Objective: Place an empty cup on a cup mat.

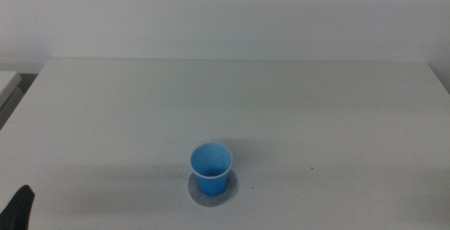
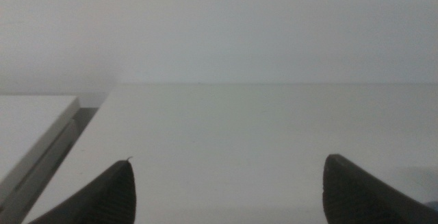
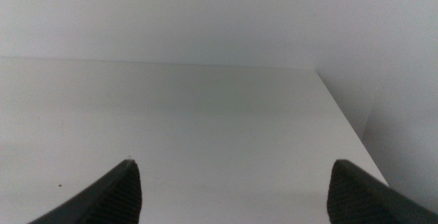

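The bright-blue cup stands upright and empty on the round speckled grey cup mat, near the table's front edge, slightly left of centre in the middle view. My left gripper shows only as a dark tip at the bottom left corner of the middle view, far from the cup; in the left wrist view its jaws are wide apart and empty. My right gripper is out of the middle view; its jaws are wide apart and empty over bare table. The left wrist view shows only a sliver of the cup at its lower right edge; the right wrist view shows neither the cup nor the mat.
The white table runs back to a white wall. A second white surface adjoins the table's left edge across a dark gap. The table's right edge shows in the right wrist view.
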Robot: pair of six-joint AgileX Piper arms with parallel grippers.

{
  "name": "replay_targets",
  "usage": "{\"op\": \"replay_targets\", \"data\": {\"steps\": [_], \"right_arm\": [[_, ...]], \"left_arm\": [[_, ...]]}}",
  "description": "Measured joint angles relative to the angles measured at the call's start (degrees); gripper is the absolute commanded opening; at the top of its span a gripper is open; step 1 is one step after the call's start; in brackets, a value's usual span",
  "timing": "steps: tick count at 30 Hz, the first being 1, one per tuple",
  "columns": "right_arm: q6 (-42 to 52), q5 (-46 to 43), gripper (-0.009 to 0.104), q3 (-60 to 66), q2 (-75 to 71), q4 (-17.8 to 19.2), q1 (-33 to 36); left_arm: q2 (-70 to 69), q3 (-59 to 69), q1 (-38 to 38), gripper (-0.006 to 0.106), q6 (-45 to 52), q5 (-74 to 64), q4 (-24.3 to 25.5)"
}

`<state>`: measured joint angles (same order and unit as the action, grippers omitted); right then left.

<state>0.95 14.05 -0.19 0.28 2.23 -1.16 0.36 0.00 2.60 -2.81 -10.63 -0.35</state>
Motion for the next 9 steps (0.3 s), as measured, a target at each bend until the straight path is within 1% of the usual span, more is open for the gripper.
{"op": "replay_targets", "data": {"steps": [3, 9], "right_arm": [[0.0, 0.0, 0.093, 0.0, 0.0, 0.0, 0.0], [0.0, 0.0, 0.093, 0.0, 0.0, 0.0, 0.0]], "left_arm": [[-0.1, 0.0, -1.4, 0.094, 1.2, -0.1, -1.7], [-0.1, 0.0, -1.4, 0.094, 1.4, 0.7, -1.9]]}}
